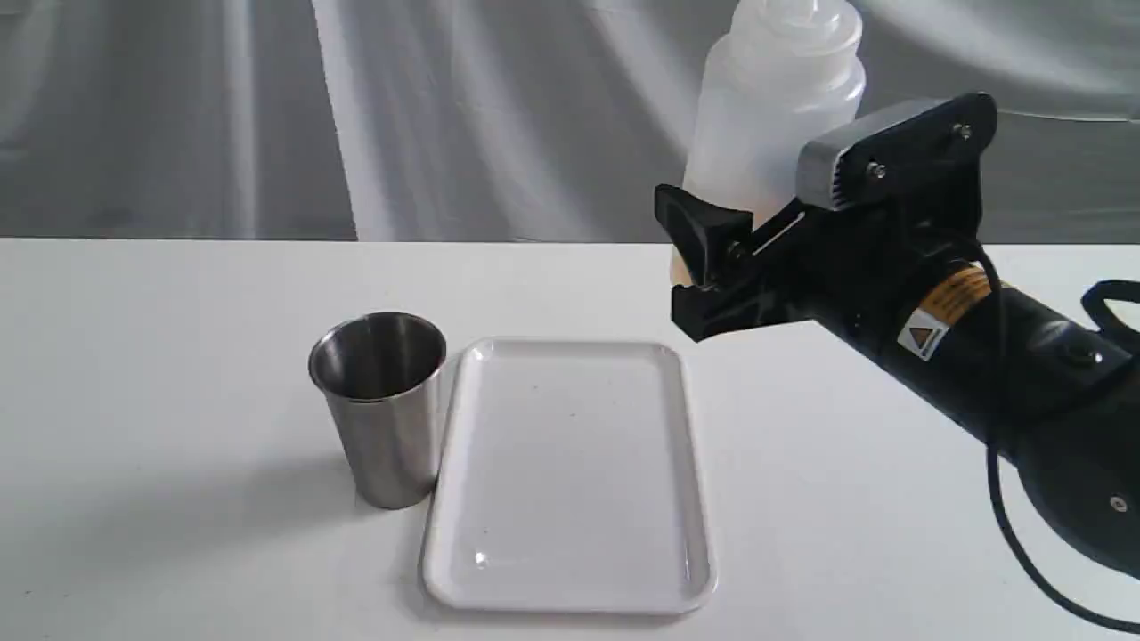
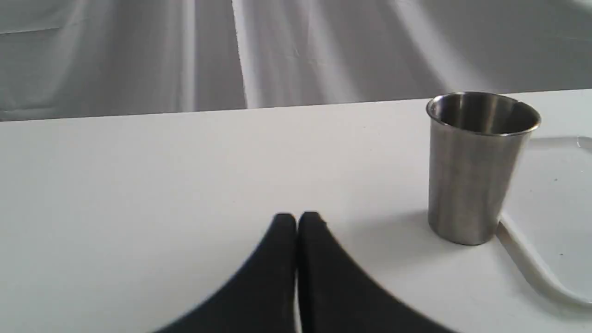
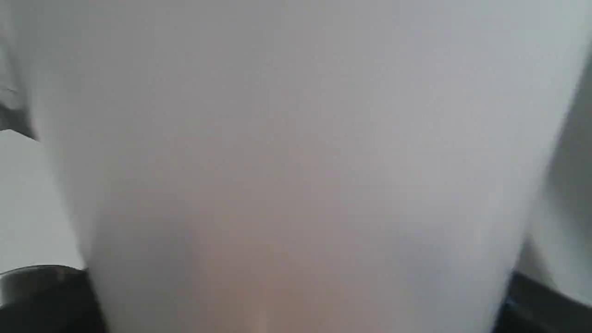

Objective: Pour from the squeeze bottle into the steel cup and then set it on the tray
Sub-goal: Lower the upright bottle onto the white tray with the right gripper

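The squeeze bottle (image 1: 766,116) is held off the table, nearly upright, to the right of the tray and behind it. My right gripper (image 1: 699,267) is shut on its lower part, where a little amber liquid shows. Its nozzle is cut off by the top of the exterior view. The bottle's whitish wall (image 3: 296,162) fills the right wrist view. The steel cup (image 1: 383,409) stands upright beside the left edge of the white tray (image 1: 570,472), and nothing lies on the tray. In the left wrist view my left gripper (image 2: 297,219) is shut and holds nothing, well above the table to the left of the cup (image 2: 471,171).
A grey draped cloth hangs behind the white table (image 1: 160,356). The right arm and its black cable (image 1: 1006,499) reach in from the right side. A corner of the tray (image 2: 550,208) shows in the left wrist view beside the cup.
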Tool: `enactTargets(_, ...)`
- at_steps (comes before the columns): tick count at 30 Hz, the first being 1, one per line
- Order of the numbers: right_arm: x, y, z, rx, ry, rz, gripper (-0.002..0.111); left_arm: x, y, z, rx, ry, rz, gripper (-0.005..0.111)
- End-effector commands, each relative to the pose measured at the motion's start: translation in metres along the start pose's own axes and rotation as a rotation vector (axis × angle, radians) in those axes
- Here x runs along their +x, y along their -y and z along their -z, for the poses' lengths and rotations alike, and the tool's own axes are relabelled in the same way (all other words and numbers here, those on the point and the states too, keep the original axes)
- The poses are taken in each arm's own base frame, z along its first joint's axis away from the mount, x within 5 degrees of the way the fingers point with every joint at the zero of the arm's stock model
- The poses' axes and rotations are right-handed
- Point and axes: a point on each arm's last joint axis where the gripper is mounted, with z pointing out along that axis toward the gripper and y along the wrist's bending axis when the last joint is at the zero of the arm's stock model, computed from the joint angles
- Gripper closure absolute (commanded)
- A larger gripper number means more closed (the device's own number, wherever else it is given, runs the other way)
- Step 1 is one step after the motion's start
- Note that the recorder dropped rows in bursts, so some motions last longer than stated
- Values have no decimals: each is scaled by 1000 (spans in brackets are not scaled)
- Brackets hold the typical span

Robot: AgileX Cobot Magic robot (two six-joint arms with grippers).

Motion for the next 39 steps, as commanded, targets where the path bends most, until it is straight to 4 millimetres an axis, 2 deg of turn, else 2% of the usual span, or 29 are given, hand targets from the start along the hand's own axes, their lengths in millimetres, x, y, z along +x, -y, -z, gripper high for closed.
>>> enactTargets(1,-3,-3,0,-3,33,-25,108,1,0,0,5,6,1,107)
enactTargets(10,35,-21,-16,-51,-7,-69,108,1,0,0,5,6,3,107)
enactTargets(15,52,-23,-22,-57,6,-78,108,1,0,0,5,6,3,107)
enactTargets(20,60,-24,-30,-65,51,-93,108,1,0,0,5,6,1,107)
enactTargets(29,64,-33,-61,-121,13,-93,108,1,0,0,5,6,1,107)
enactTargets(39,88,-49,-85,-146,-39,-101,108,1,0,0,5,6,3,107)
